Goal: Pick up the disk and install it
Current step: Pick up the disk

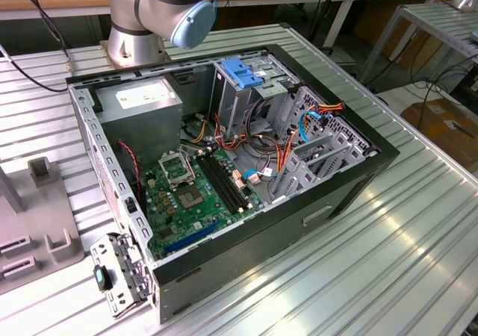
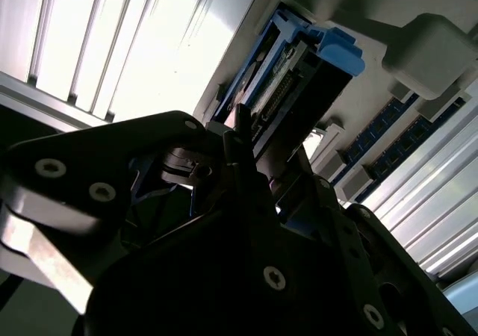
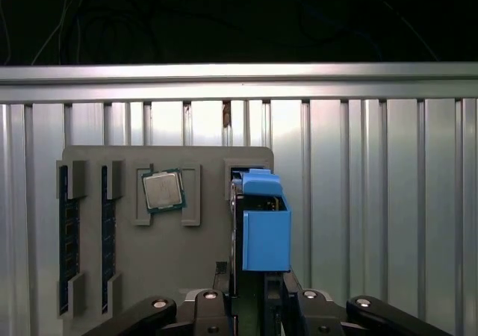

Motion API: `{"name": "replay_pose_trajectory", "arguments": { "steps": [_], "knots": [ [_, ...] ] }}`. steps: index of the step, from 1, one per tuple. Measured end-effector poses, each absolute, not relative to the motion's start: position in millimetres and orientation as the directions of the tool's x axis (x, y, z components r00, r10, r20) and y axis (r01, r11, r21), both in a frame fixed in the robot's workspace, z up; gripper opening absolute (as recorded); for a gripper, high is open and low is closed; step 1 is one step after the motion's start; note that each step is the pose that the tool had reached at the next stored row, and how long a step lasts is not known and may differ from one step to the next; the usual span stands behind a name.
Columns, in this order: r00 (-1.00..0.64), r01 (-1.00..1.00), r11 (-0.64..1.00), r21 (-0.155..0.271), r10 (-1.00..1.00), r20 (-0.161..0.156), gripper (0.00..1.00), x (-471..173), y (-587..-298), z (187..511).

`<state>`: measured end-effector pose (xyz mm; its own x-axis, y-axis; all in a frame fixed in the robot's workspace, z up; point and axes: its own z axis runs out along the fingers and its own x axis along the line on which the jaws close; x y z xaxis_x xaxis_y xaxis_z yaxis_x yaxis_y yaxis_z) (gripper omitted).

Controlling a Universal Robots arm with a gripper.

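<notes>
The disk (image 3: 265, 231) stands on edge in a slot of a grey holder plate (image 3: 202, 261), its blue plastic frame facing the camera. In the second wrist view the disk (image 2: 299, 60) shows its blue frame end and a connector edge. My gripper (image 3: 259, 280) sits right at the disk, with its black body on either side of it. The second wrist view shows the gripper (image 2: 272, 157) up against the disk's near end. The disk rests in its slot.
The holder plate also carries a processor chip (image 3: 163, 190) and memory sticks (image 3: 69, 239) in slots. The open computer case (image 1: 246, 149) lies on the ribbed metal table (image 1: 388, 239), with a blue latch (image 1: 243, 71) on its drive cage. The arm's base (image 1: 149, 15) stands behind the case.
</notes>
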<state>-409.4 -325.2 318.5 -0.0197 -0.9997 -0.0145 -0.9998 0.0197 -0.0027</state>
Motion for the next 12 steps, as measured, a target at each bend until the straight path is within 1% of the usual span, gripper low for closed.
{"name": "replay_pose_trajectory", "arguments": {
  "steps": [12],
  "knots": [
    [-0.02,-1.0,0.02,-0.003,-1.0,-0.013,0.35,-409.4,-325.2,334.9]
  ]
}}
